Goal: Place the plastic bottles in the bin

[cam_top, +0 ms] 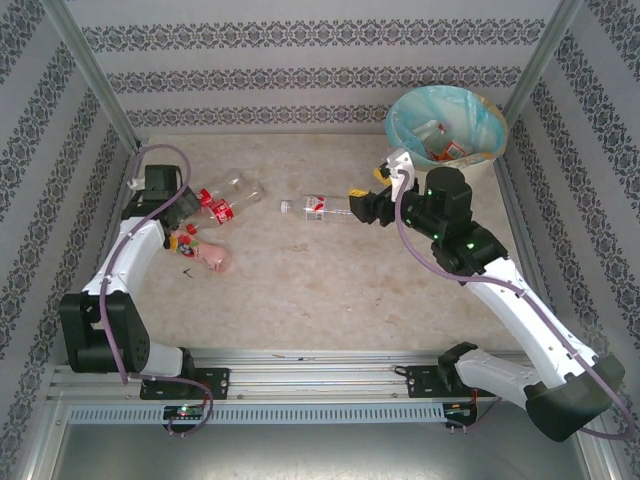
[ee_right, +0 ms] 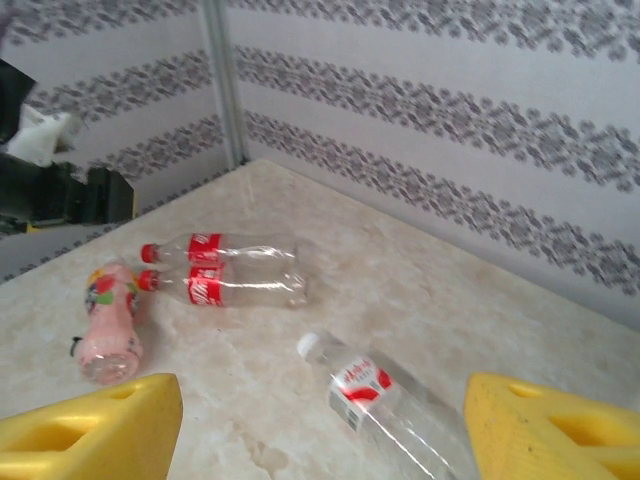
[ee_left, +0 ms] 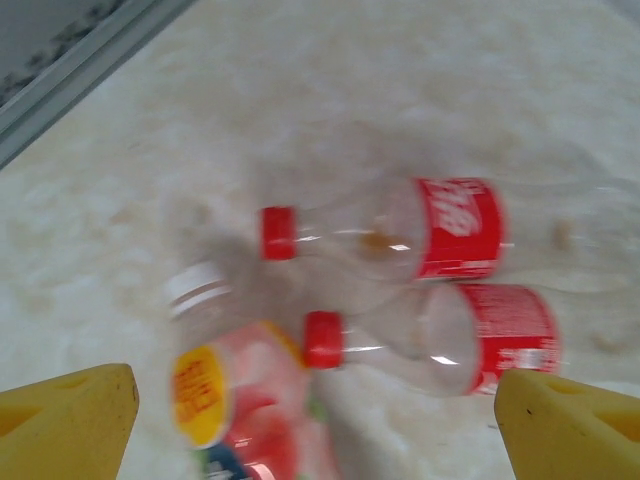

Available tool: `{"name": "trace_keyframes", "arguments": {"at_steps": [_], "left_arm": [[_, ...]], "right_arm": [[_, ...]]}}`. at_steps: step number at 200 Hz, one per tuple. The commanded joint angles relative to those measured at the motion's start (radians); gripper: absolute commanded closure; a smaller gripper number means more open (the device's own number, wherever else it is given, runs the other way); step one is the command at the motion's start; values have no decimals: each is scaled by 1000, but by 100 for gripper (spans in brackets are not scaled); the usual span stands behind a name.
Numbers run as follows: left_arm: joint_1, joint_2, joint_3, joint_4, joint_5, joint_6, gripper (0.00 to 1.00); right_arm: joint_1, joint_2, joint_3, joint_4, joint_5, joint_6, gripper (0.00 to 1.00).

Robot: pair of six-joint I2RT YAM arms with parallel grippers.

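The bin point(cam_top: 476, 108) stands at 1 o'clock on the bench point(cam_top: 330, 290), and a few labelled containers already lie inside it. Four bottles are on the bench. The white-capped bottle point(cam_top: 316, 208) lies on its side just to the 12 o'clock side of centre, with its cap toward 9 o'clock. Two red-capped bottles point(cam_top: 224, 200) lie side by side at 10 o'clock. The pink bottle point(cam_top: 206, 252) lies just beside them, toward 6 o'clock.

The right tool point(cam_top: 360, 204) is spread wide and holds nothing. In its wrist view the white-capped bottle lies in the gap between the fingers and is not clamped. The left tool point(cam_top: 186, 220) is also spread wide and empty, and it hovers over the red caps and the pink bottle.

We judge the clear bottles to be empty. They should be light, thin-walled and easily dented. Being smooth and round, they are likely to roll or slip out of a pinch. We recommend closing across the body at the label band, near mid-length, with the fingers square to the long axis. We advise moderate force and avoiding the tapered neck.
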Motion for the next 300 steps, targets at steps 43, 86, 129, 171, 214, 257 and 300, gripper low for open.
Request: {"name": "trace_keyframes", "arguments": {"at_steps": [43, 86, 129, 171, 214, 257, 300], "left_arm": [[51, -69, -48, -118, 14, 8, 6], [52, -105, -77, -158, 5, -19, 5], [52, -85, -139, -142, 89, -80, 5], [49, -70, -261, -94, 181, -144, 5], [27, 70, -243, -15, 307, -134, 7], [26, 91, -210, -15, 303, -155, 8], [26, -25, -113, -103, 255, -101, 9]], "right_arm": [[78, 44, 10, 58, 15, -81, 25], [85, 21, -42, 118, 10, -78, 24], [90, 47, -18, 96, -28, -63, 25], [105, 39, -66, 148, -21, -64, 24], [109, 61, -69, 130, -21, -57, 24], [115, 61, -82, 121, -1, -48, 24], [117, 65, -90, 130, -2, -42, 24]]}}
